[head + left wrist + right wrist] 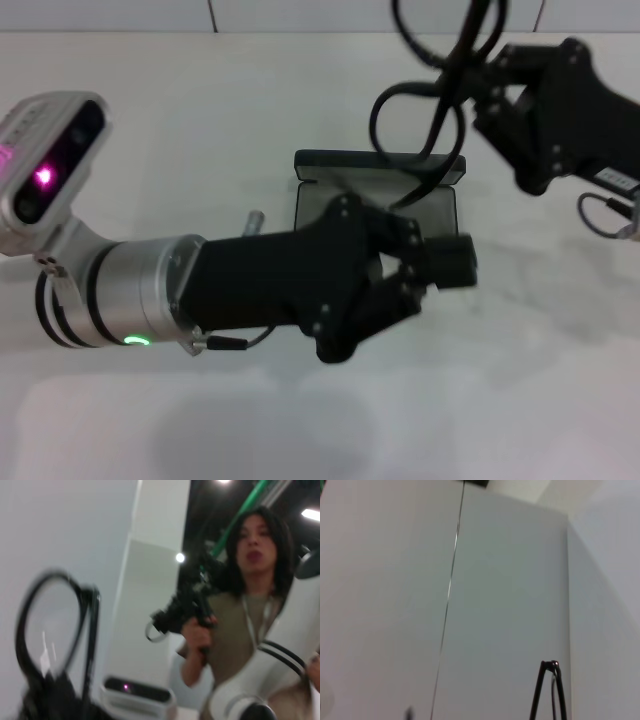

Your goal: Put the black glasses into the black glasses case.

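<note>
White table [200,120], black glasses [430,110] in right claw [490,100], above black glasses case [330,185]

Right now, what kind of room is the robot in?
Probably a robot lab or test room. A plain white table holds only the open black glasses case, the walls are bare white panels, and a person stands nearby holding a black handheld controller, seen from the left wrist.

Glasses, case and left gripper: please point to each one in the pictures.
glasses [412,118], head view, on the clear lens inside the black oval rim.
case [380,161], head view, on the raised lid's edge.
left gripper [452,262], head view, at its fingertips, over the case.
</note>
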